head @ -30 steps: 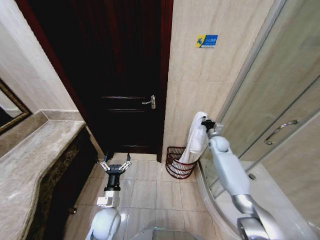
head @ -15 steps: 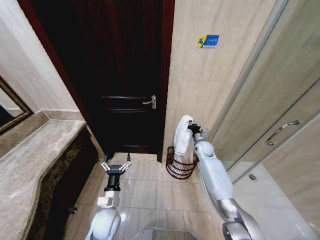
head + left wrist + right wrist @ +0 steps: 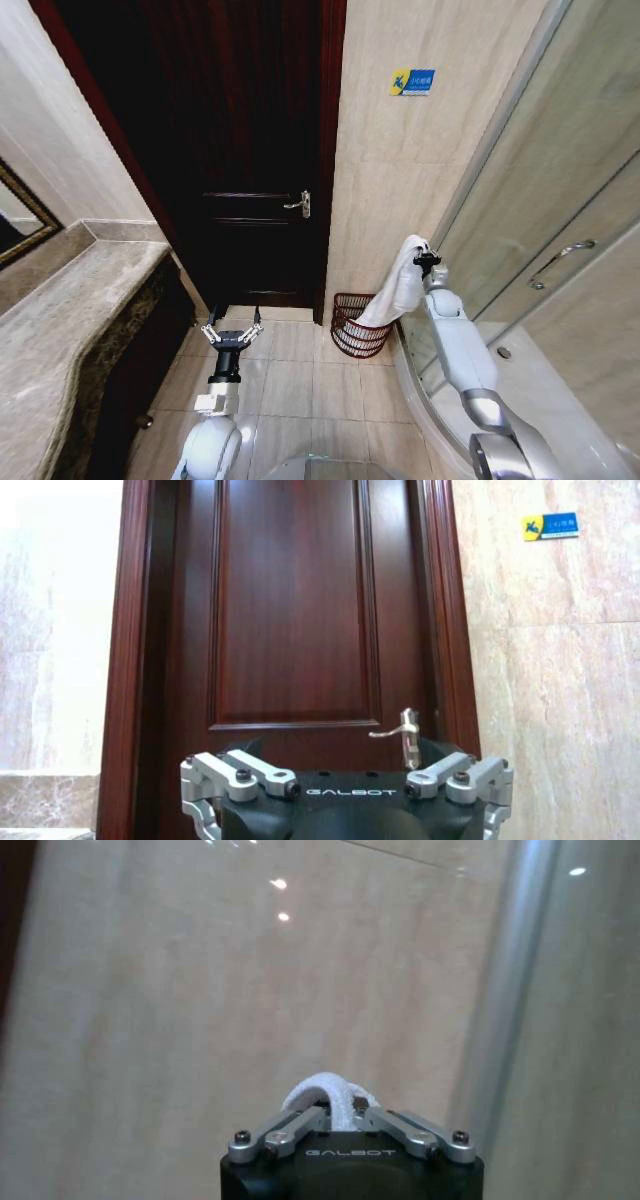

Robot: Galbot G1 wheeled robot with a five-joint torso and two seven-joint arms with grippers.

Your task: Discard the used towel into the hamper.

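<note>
Clamped on the top fold of a white towel point(image 3: 400, 288), the right gripper point(image 3: 427, 258) hangs above and just to the shower side of the hamper point(image 3: 358, 325), beside the beige tiled wall. From the head camera the towel trails down and toward the door from the fingers, and its lower end reaches the hamper's rim on the shower side; whether it dips inside cannot be told. The right wrist camera adds the close detail: the two metal fingers point(image 3: 290, 1129) are drawn narrow around a looped bunch of towel point(image 3: 325, 1093), with wall tile and the shower's metal post point(image 3: 510, 990) behind. The left wrist camera faces the dark wooden door point(image 3: 295, 607), its lever handle point(image 3: 398, 735) and a small blue sign point(image 3: 550, 526) on the wall. The left gripper point(image 3: 231, 327) sits parked low over the floor tiles, on the door side of the hamper and well apart from it, fingers spread wide. Half a second ago the right gripper and towel were closer to the door, directly over the hamper; now they have swung back toward the shower glass, and the hamper stands in the same place against the wall.
</note>
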